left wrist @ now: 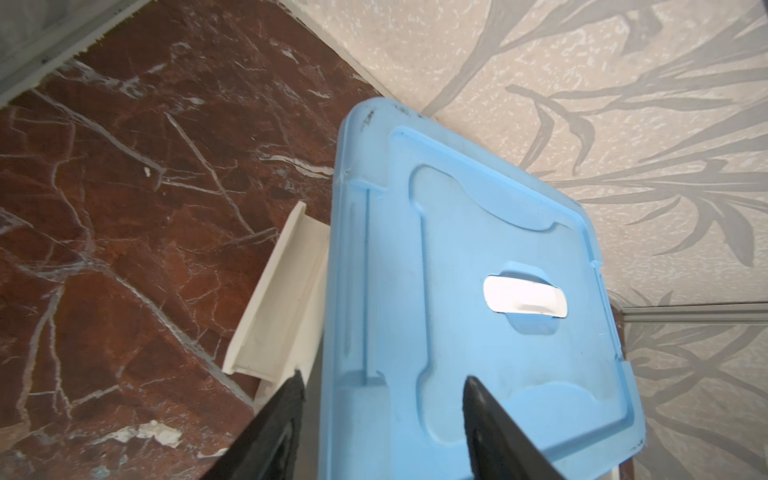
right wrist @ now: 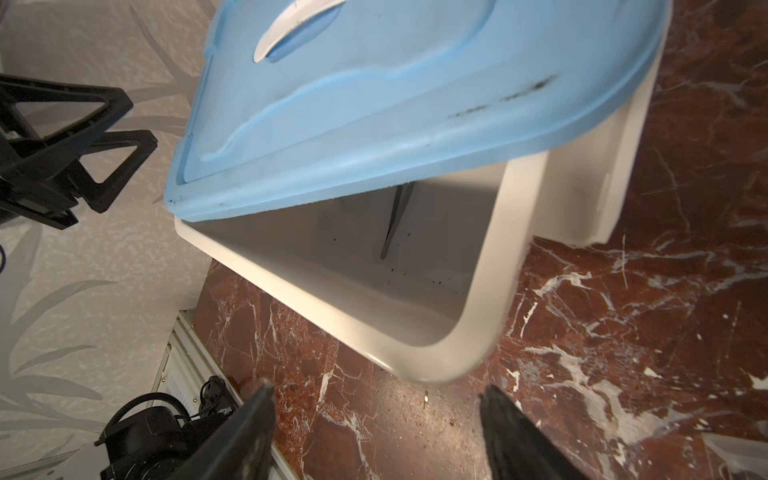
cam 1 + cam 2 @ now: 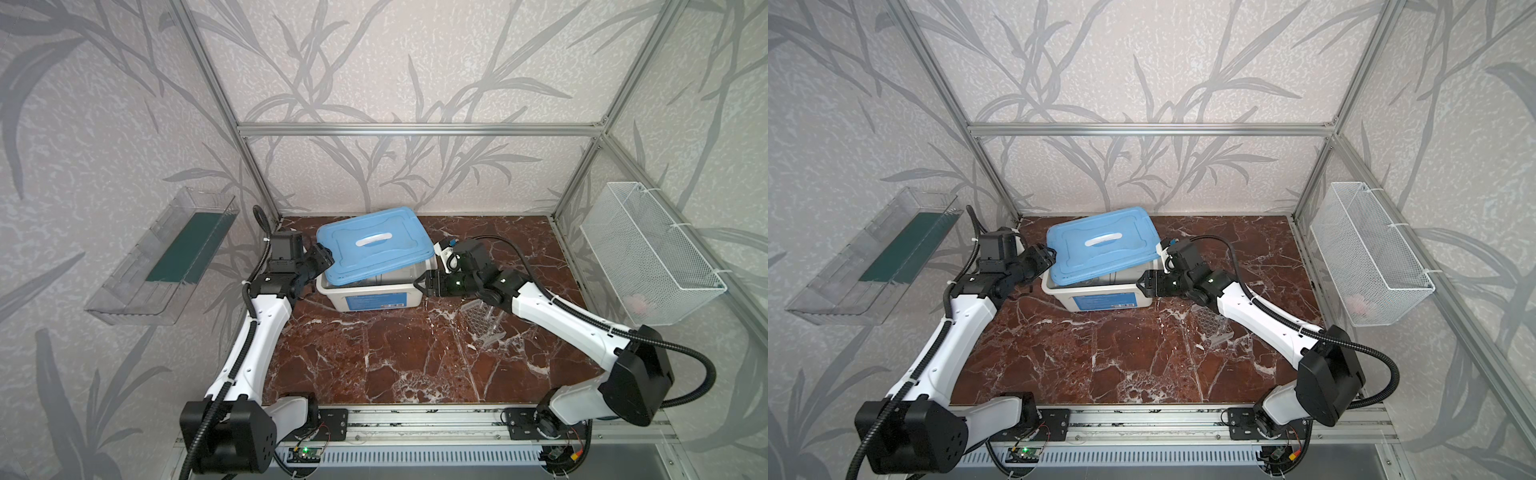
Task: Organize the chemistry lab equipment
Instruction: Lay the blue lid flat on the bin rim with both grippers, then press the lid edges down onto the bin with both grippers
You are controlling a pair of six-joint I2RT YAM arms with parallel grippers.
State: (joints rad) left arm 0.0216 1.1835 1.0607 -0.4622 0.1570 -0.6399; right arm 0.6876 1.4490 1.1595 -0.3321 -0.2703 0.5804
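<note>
Mid-table: white tub (image 3: 332, 297), blue lid (image 3: 353, 257) askew on top.
Contents unclear; left gripper (image 3: 327, 258) and right gripper (image 3: 418, 285) both gape, holding nothing.

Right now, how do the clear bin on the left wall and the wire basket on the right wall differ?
The clear bin is see-through plastic; the wire basket is white mesh. The clear bin holds a dark green sheet; the wire basket holds a small pale pink thing. Both are wall-mounted.

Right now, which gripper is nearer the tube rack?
Right. The right gripper is by the tub's right end, just beyond the rack; the left gripper is across the tub, at the lid.
</note>
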